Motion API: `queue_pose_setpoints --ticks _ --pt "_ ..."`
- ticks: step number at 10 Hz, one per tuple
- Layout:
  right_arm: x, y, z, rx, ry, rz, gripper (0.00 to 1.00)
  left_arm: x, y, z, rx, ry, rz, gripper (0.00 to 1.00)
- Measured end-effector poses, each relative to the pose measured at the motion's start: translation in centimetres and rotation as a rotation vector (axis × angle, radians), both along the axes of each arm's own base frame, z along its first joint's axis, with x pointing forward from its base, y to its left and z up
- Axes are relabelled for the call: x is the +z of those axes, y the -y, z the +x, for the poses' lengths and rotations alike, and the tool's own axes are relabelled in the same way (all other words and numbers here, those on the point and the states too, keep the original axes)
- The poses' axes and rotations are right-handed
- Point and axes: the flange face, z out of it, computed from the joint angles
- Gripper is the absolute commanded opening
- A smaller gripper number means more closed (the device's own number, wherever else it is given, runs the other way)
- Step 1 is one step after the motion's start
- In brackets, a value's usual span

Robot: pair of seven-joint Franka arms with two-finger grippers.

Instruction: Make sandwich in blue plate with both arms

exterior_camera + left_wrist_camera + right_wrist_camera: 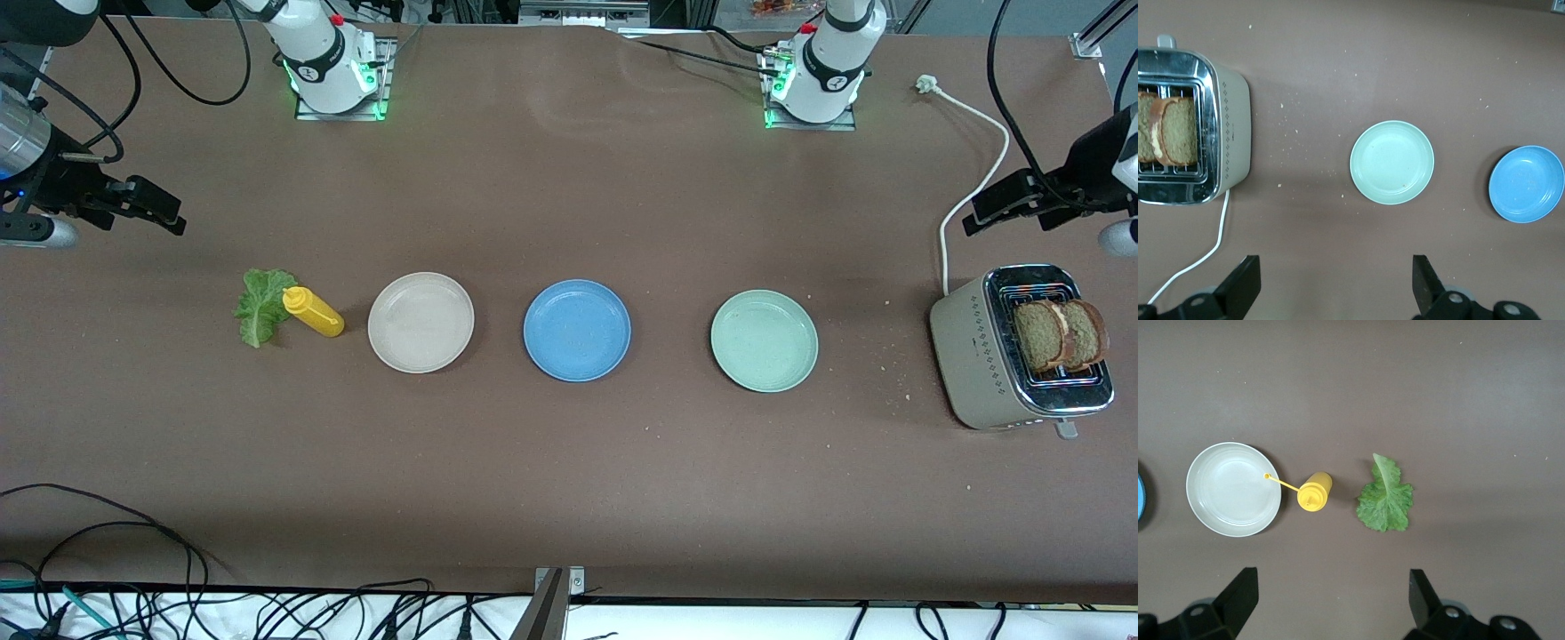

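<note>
With both my left gripper (1331, 283) and right gripper (1328, 600) spread wide and empty above the table, I judge the bread slices (1060, 334) in the toaster (978, 356) light and crumbly, best pinched gently by their upper crusts, and the lettuce leaf (1385, 499) limp.

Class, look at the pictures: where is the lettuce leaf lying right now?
The lettuce leaf lies flat on the table at the right arm's end, beside the yellow squeeze bottle, which stands between it and the beige plate.
</note>
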Motion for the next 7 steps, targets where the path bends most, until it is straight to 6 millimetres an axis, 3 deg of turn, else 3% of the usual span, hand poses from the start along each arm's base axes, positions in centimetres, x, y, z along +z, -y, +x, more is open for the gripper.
queue_pose_setpoints --ticks 2,7 --pt "-0.06 -0.01 0.05 -0.002 0.0 0.0 1.0 -0.32 -0.18 -1.23 0.004 -0.004 0.0 1.0" --pt "0.41 -0.4 0.18 0.005 0.014 0.0 1.0 -0.89 -0.53 -1.25 0.011 -0.006 0.0 1.0"
